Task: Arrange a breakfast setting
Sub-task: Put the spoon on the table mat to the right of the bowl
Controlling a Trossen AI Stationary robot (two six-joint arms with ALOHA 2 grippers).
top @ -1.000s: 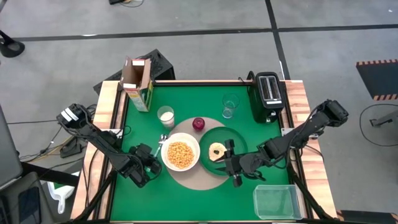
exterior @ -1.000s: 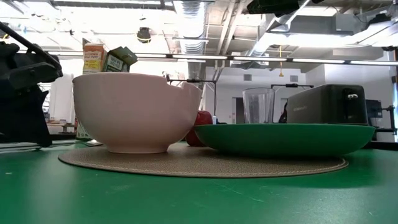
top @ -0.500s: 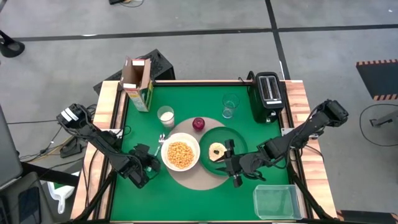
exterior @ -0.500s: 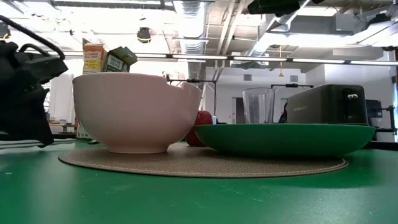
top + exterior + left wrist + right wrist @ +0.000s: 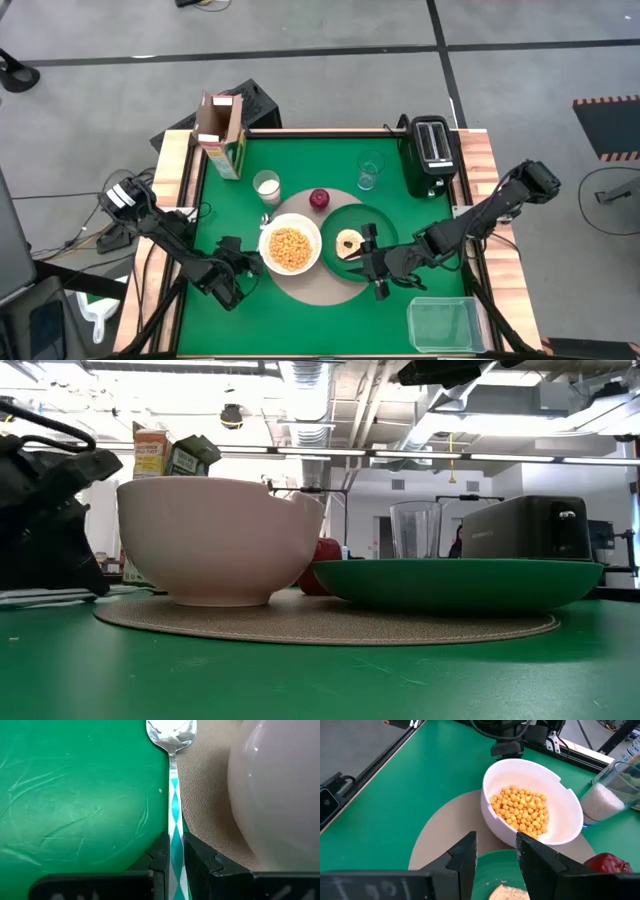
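A white bowl [image 5: 290, 249] of cereal and a dark-green plate [image 5: 386, 224] with a small bagel [image 5: 349, 241] stand on the round tan mat [image 5: 322, 286]. A red fruit [image 5: 319, 199] lies on the mat's far edge. The yellow-green cereal box [image 5: 220, 135] stands at the far left. My left gripper [image 5: 238, 268] is low at the mat's left side, shut on a spoon [image 5: 170, 735]. My right gripper [image 5: 372, 264] is open and empty over the plate's near edge, its fingers [image 5: 466, 854] pointing toward the bowl [image 5: 532, 807]. My left gripper pinches the spoon's handle with the teal and white pattern [image 5: 173, 822] between its two fingers, which lie along the handle. They come low from the table's near left. The spoon's bowl end [image 5: 264, 220] points toward the far edge, along the mat's left edge [image 5: 186, 800] beside the bowl.
A black toaster [image 5: 432, 150] stands at the far right, with an empty glass [image 5: 370, 170] beside it. A small cup of white liquid [image 5: 267, 186] stands far left of the mat. A clear plastic tub [image 5: 445, 323] sits at the near right corner.
My left gripper has shifted a little toward the table's near edge and toward the bowl, and has closed on the spoon. My right arm has kept still.
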